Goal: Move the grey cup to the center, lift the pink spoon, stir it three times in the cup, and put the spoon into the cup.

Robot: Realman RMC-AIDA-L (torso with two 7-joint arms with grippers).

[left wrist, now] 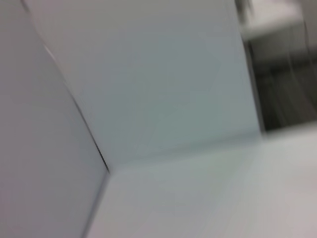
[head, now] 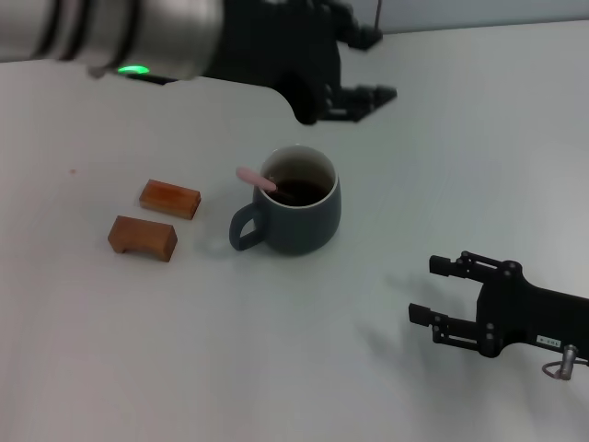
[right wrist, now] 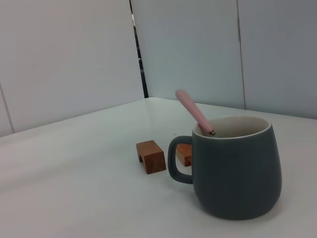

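The grey cup (head: 299, 221) stands upright mid-table, handle toward the front left, with dark liquid inside. The pink spoon (head: 256, 179) sits in the cup, its handle leaning out over the rim on the handle side. The right wrist view shows the cup (right wrist: 237, 173) and the spoon (right wrist: 194, 111) from the side. My left gripper (head: 386, 64) is open and empty, raised behind the cup at the back. My right gripper (head: 423, 290) is open and empty, low over the table to the front right of the cup. The left wrist view shows only wall, table and a bit of the room beyond.
Two small brown wooden blocks (head: 169, 198) (head: 142, 238) lie left of the cup; they also show beyond the cup's handle in the right wrist view (right wrist: 151, 156). My left arm (head: 138, 32) spans the back of the table. The table's far edge meets a pale wall.
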